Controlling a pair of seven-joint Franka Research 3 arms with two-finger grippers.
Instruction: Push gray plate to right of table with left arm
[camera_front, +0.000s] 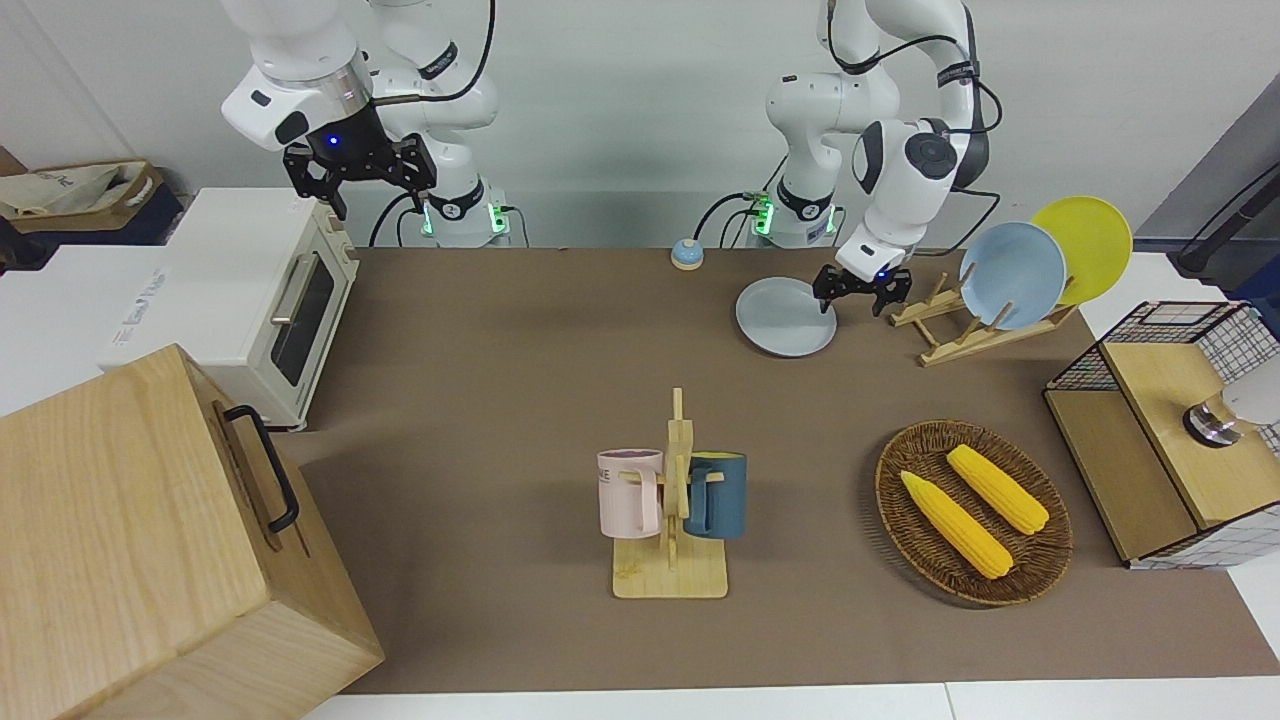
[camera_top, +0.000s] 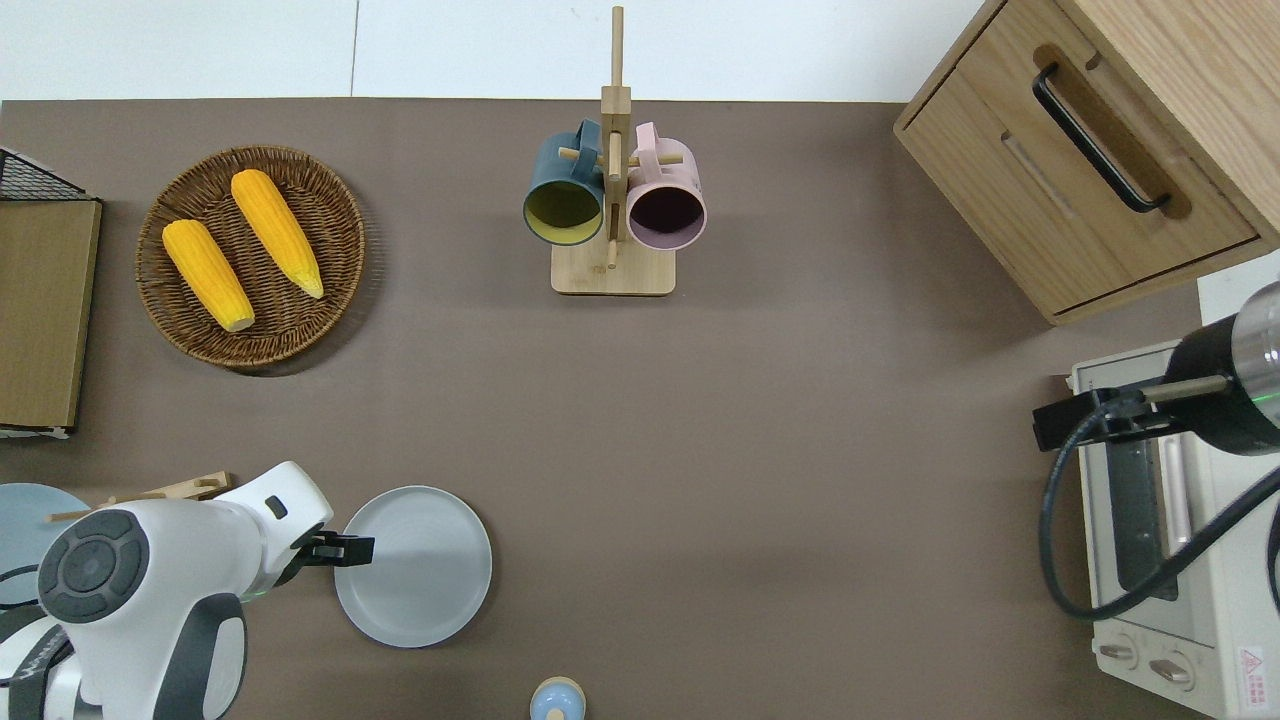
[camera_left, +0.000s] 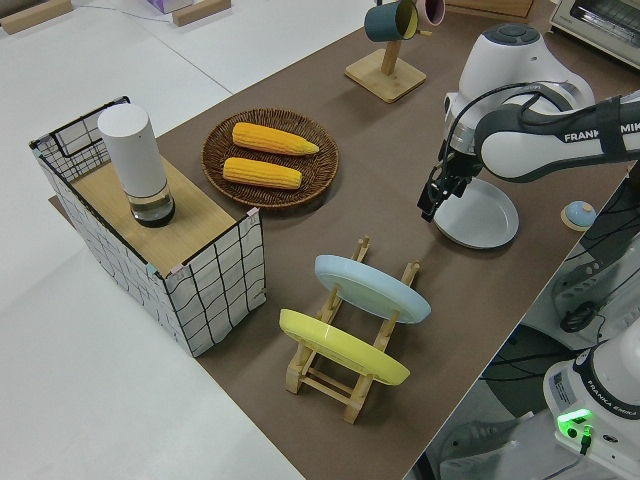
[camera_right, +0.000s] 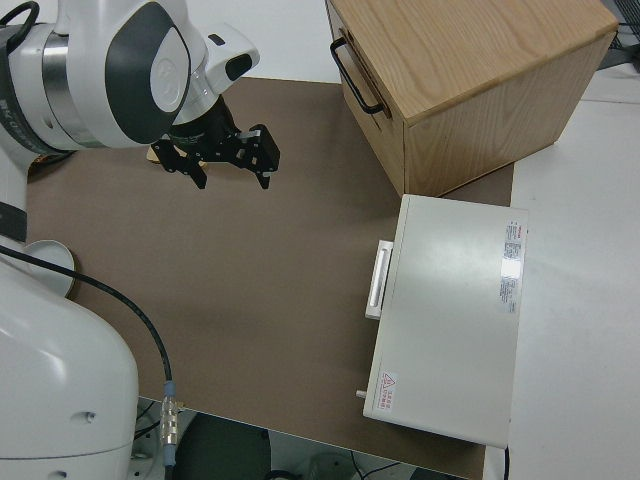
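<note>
We are noting left arm's small black two-finger gripper (camera_front: 862, 292) sitting low at rim of round pale gray-blue plate (camera_top: 420, 570), on edge toward left arm's end of brown matte worktop (camera_top: 760, 440); fingers are standing apart, gripping nothing. Contact with rim: we cannot tell. Plate is lying flat beside wooden plate rack (camera_front: 965, 325), close to robots. We are judging push not yet made; whole slide toward right arm's end remaining. Right arm parked.
</note>
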